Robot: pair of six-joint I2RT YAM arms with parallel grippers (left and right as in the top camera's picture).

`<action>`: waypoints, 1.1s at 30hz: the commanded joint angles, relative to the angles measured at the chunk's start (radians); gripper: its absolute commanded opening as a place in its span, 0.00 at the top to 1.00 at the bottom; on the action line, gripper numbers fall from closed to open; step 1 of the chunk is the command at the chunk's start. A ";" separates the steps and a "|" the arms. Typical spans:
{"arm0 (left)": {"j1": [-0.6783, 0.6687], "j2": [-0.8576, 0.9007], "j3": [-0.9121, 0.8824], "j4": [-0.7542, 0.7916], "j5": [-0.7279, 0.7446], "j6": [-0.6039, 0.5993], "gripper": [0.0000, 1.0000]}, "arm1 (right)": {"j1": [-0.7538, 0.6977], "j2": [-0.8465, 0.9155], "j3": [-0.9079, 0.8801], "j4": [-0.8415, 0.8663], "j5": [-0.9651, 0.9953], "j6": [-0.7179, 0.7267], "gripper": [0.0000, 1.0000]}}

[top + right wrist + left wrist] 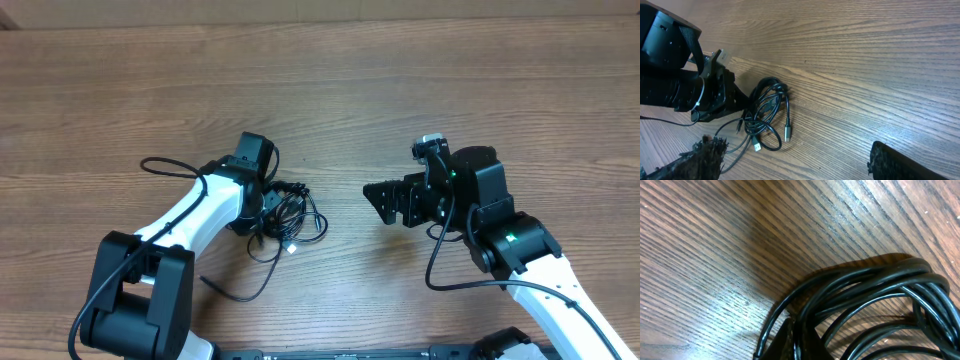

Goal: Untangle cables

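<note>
The cables (pixel 292 214) lie in a tangled black bundle on the wooden table, just left of centre. My left gripper (pixel 268 207) is down at the bundle's left edge, shut on a strand of it. In the left wrist view its dark fingertips (pixel 790 340) pinch a glossy loop of the cables (pixel 875 297). My right gripper (pixel 385 198) hovers to the right of the bundle, open, with nothing between its fingers (pixel 704 159). From the right wrist the cables (pixel 765 110) show with a silver plug (pixel 788 133) and a USB plug (pixel 756 146) pointing towards me.
One thin cable tail (pixel 243 288) trails towards the table's near edge. A thicker arm wire (pixel 165 165) loops out left of the left wrist. The table's far edge (pixel 320 22) runs along the top.
</note>
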 commanded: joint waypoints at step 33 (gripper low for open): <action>-0.045 -0.210 0.237 -0.087 0.296 -0.030 0.96 | -0.001 -0.011 0.013 0.152 -0.422 -0.011 0.11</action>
